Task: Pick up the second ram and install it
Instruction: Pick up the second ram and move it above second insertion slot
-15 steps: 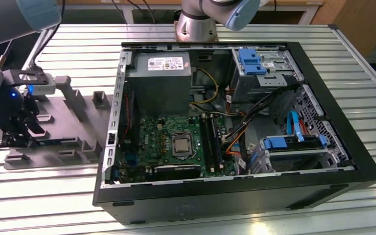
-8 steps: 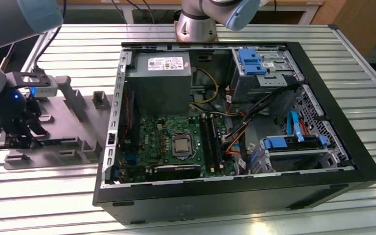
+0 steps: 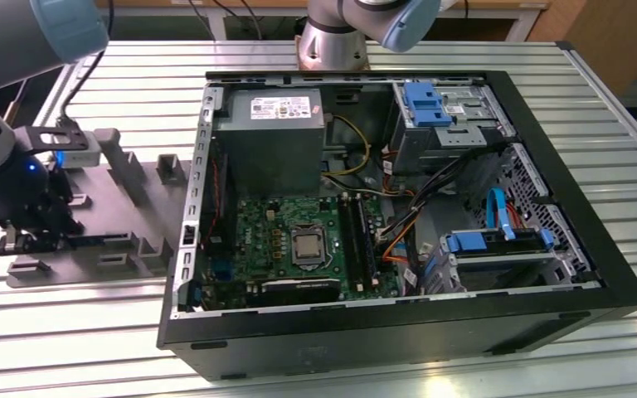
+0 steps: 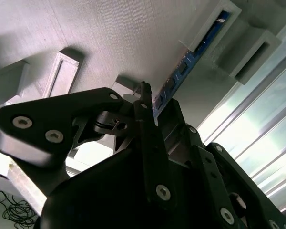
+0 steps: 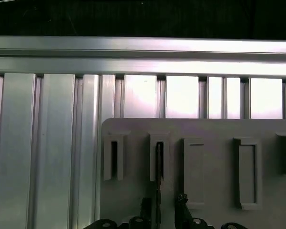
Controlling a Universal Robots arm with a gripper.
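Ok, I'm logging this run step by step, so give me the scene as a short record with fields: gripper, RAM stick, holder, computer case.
gripper: black gripper, open, lowered over the holder, straddling the stick without clamping it
ram: long narrow blue-green memory stick, standing on edge in a holder slot, not lifted
holder: grey slotted plastic tray on the ribbed aluminium table, to the exterior view's left of the case
case: open black computer case, green motherboard exposed inside
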